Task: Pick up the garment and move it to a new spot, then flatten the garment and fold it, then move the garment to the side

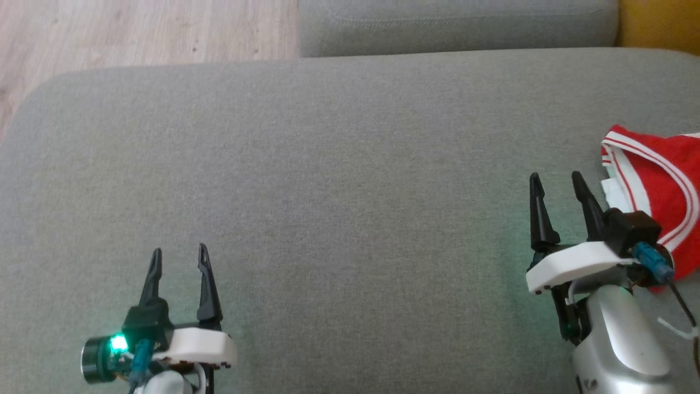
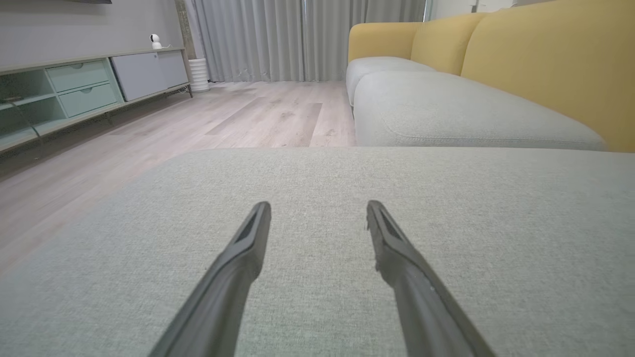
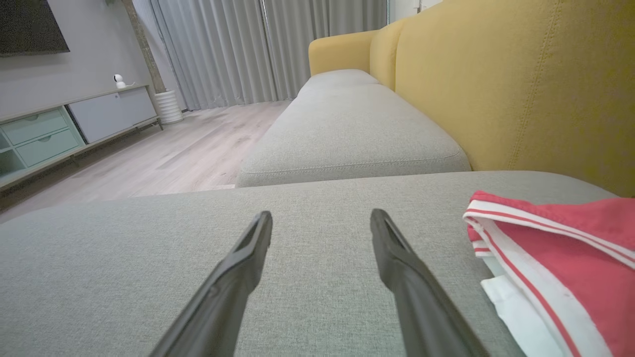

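The garment (image 1: pixel 664 180), red with white stripes and some plain white cloth showing beneath, lies bunched on the right end of the grey seat cushion (image 1: pixel 350 164), and the head view's edge cuts part of it off. The right gripper (image 1: pixel 555 175) is over the cushion's near right part, just beside the garment's left side; its two dark fingers stand wide apart with nothing between them, and they point toward the cushion's far edge without touching the cloth. The left gripper (image 1: pixel 180 249) is over the cushion's near left part, well apart from the garment, its fingers likewise spread wide and empty. Beyond the cushion's far edge lies a second grey cushion (image 3: pixel 347 134), with a yellow backrest (image 3: pixel 521 89) rising along the cushion's right side. Wooden floor (image 2: pixel 223 119) runs off past the cushion's far left corner to a low cabinet (image 2: pixel 74 94) and grey curtains (image 2: pixel 297 39)
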Motion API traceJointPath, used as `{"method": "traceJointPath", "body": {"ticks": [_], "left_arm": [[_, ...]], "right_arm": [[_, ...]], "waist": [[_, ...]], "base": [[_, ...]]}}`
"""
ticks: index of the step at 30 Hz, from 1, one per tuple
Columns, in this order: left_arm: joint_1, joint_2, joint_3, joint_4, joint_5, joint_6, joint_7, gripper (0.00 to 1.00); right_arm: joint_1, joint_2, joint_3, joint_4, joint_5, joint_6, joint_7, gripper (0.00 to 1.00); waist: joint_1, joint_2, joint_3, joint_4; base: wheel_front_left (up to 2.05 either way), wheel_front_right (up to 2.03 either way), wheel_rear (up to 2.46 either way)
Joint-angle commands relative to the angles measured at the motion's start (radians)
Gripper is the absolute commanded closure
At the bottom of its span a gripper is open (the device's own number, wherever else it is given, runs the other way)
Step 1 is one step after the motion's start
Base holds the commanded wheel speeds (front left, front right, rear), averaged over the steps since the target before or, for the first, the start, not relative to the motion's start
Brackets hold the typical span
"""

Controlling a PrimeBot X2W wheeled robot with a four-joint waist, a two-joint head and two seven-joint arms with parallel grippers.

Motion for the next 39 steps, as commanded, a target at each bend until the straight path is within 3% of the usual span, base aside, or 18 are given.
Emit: {"method": "traceJointPath", "body": {"ticks": [1,18,19,23,39], "left_arm": [[-0.021,0.004,0.040,-0.027,-0.012,-0.006,-0.010,0.00],[0.007,0.004,0.058,-0.029,-0.026,-0.037,-0.010,0.00],[0.032,-0.001,0.025,0.003,-0.025,-0.039,0.000,1.00],[0.054,-0.002,0.024,0.059,-0.028,-0.040,0.006,1.00],[0.045,-0.001,0.048,0.036,-0.215,-0.065,0.053,1.00]], "right_arm": [[-0.011,0.001,0.029,-0.027,0.005,0.004,-0.011,0.00],[0.036,0.001,0.090,-0.028,0.027,0.004,-0.011,0.00],[0.056,0.000,0.066,0.005,0.021,0.000,0.000,1.00],[0.089,0.004,0.065,0.061,0.024,0.000,0.004,1.00],[0.103,0.004,0.043,0.014,0.212,0.001,0.050,1.00]], "waist": [[0.0002,-0.0001,-0.013,-0.010],[0.0002,-0.0001,-0.040,-0.031],[0.0002,-0.0001,-0.040,-0.031],[0.0002,-0.0001,-0.041,-0.032],[0.0002,-0.0001,-0.046,-0.031]], "base": [[0.00,0.00,0.00],[0.00,0.00,0.00],[0.00,0.00,0.00],[0.00,0.00,0.00],[0.00,0.00,0.00]]}}
